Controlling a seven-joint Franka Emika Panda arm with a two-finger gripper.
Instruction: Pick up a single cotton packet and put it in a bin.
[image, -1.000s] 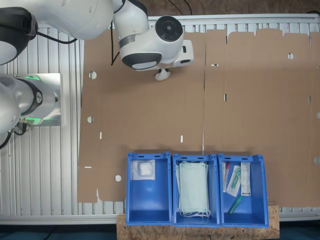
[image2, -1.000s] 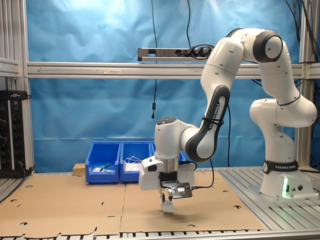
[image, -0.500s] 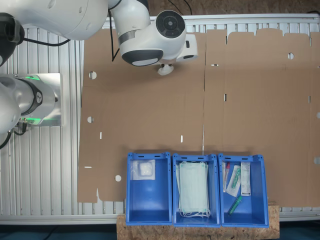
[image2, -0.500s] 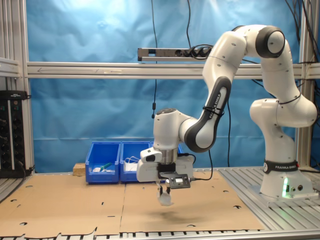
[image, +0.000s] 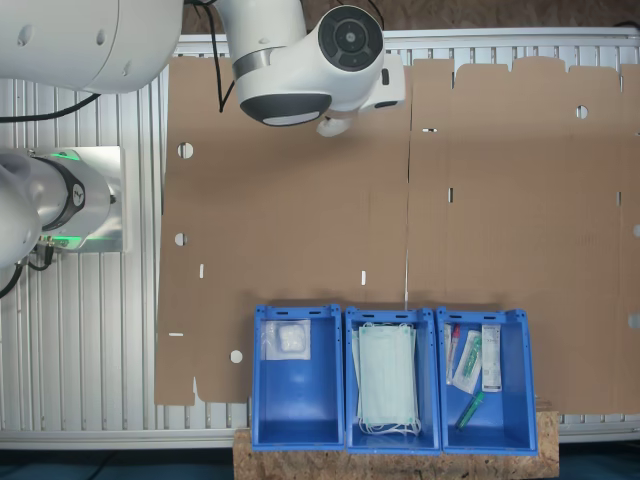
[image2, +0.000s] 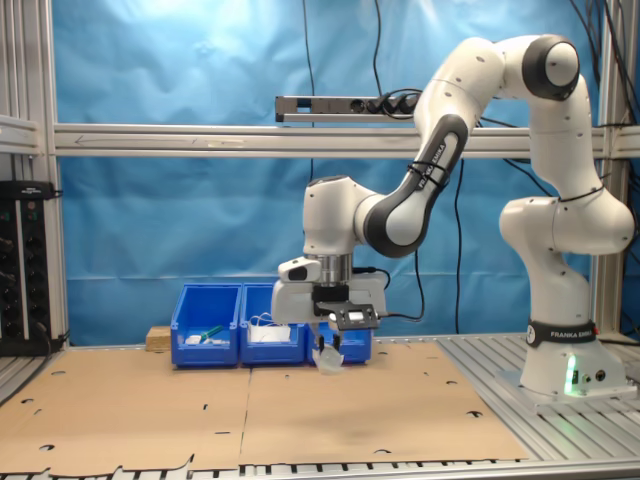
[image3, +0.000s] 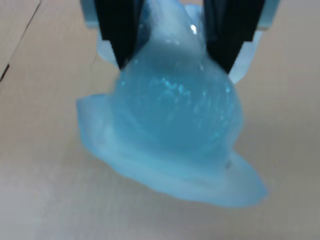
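Observation:
My gripper (image3: 172, 55) is shut on a cotton packet (image3: 175, 125), a clear plastic pouch bulging around a white pad, with a dark finger on either side. In the second exterior view the gripper (image2: 328, 346) hangs well above the cardboard with the packet (image2: 328, 361) dangling under it. In the first exterior view the packet (image: 333, 125) peeks out below the arm's hand, far from the bins. Another cotton packet (image: 287, 340) lies in the blue bin (image: 297, 405) at the first exterior view's left.
Three blue bins stand in a row at the cardboard's edge. The middle bin (image: 346, 385) holds pale green face masks (image: 387, 378); the third bin (image: 500, 415) holds long narrow wrapped items (image: 470, 362). Flat brown cardboard (image: 300, 220) covers the table. The arm's base (image2: 565, 365) stands beside it.
The gripper has risen from just above the cardboard with the packet held in it, and has shifted a little toward the first exterior view's top right.

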